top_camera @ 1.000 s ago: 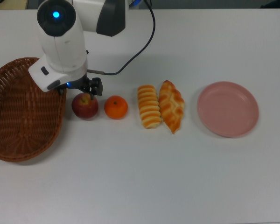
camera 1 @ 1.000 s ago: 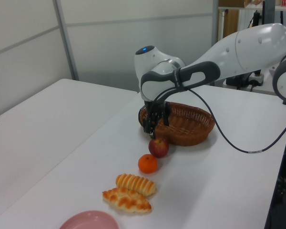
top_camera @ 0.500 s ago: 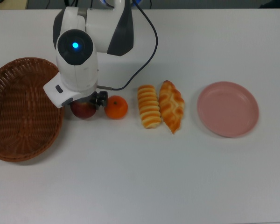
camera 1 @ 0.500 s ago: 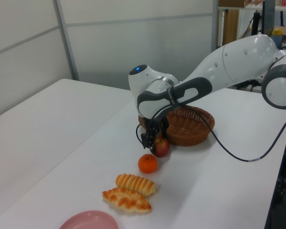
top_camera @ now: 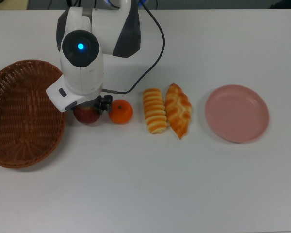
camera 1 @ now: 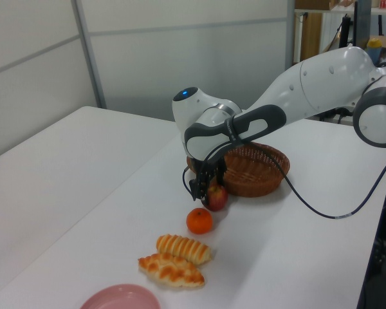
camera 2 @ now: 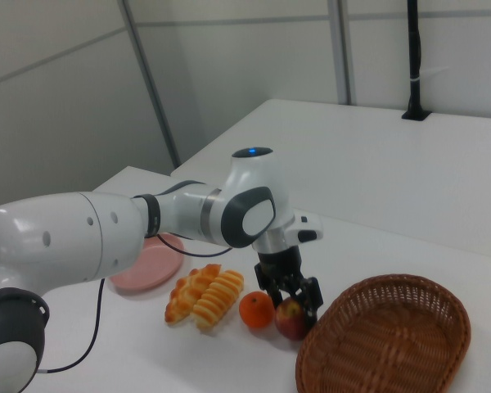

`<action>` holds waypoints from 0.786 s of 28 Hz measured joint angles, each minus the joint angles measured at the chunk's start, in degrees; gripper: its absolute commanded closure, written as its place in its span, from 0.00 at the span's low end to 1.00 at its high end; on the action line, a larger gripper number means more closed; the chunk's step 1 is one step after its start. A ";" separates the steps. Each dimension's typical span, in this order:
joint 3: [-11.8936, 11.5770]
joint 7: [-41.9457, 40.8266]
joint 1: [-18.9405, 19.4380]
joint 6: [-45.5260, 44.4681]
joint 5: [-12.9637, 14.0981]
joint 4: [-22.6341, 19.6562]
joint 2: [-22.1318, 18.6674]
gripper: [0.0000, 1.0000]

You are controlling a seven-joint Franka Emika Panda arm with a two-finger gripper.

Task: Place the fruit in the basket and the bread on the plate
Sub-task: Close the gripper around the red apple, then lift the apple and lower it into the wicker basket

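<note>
Now down over the apple, gripper fingers straddling it, closed on it, ready for a lift into the basket just beside. Mandarin, bread lined up, waiting; plate bare.

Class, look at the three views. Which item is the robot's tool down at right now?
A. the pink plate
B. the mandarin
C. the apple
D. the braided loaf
C. The tool sits low around the apple, one finger on each side, next to the basket; the mandarin lies free beside it.
</note>
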 measured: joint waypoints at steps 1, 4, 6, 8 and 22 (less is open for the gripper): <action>0.08 0.20 0.06 0.14 0.00 0.25 -0.25 0.69; 0.38 1.56 0.37 0.30 0.29 1.60 -1.95 0.69; 0.47 2.29 0.54 0.31 0.66 2.28 -3.58 0.69; 0.47 2.53 0.61 0.22 1.18 2.60 -6.19 0.69; -0.67 2.40 -10.01 4.93 1.44 1.64 -9.94 0.68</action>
